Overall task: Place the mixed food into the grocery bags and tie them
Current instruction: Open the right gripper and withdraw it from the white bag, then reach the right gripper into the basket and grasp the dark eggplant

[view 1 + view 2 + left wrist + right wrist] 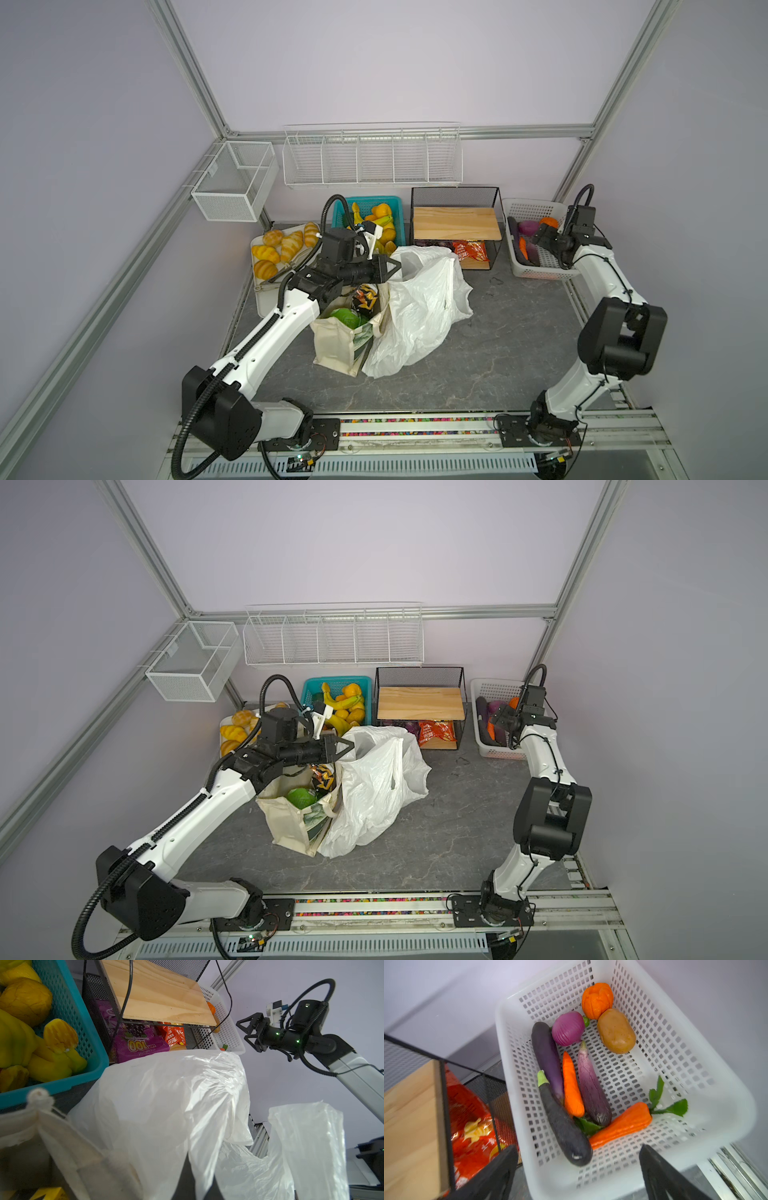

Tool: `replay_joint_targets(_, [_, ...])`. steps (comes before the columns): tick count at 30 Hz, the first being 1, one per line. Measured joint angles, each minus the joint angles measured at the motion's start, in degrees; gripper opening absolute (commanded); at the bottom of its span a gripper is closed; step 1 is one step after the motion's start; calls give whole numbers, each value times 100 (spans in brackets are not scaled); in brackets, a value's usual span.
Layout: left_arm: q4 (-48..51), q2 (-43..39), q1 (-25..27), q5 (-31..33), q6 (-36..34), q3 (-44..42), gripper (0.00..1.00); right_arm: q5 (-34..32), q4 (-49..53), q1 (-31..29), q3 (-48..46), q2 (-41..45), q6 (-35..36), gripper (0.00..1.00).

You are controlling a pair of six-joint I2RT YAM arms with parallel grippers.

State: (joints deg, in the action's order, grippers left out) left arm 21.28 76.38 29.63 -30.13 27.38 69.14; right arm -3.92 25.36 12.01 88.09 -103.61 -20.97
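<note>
Two snacks, the zigzag snack bag point(365, 300) and green snack bag point(347, 318), sat in the tote point(332, 350) while the left gripper point(397, 267) pinched the plastic bag point(419, 307) open, likely for the orange vegetable point(597, 1000) in the white basket point(675, 1053) under the released right gripper point(244, 1031).

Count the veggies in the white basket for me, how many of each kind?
Eggplants: 3
Carrots: 2
Purple onion: 1
Potato: 1
Orange round vegetable: 1
Total: 8
A small green bit beside the onion is too small to tell.
</note>
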Motion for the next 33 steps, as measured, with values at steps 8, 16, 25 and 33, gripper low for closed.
replay_joint_targets(8, [0, 0, 0, 2, 0, -2, 0, 138, 763, -4, 1276, -1478, 269, 89])
replay_joint_targets(16, [0, 0, 0, 4, -2, -4, 0, 361, 1464, -28, 1976, -2052, 603, 88])
replay_joint_targets(25, [2, 0, 0, 7, -2, -4, 0, 424, 2157, -87, 2691, -2747, 916, 86])
replay_joint_targets(33, [2, 0, 0, 7, -4, -4, 0, 168, 2374, -83, 2874, -2942, 1034, 83])
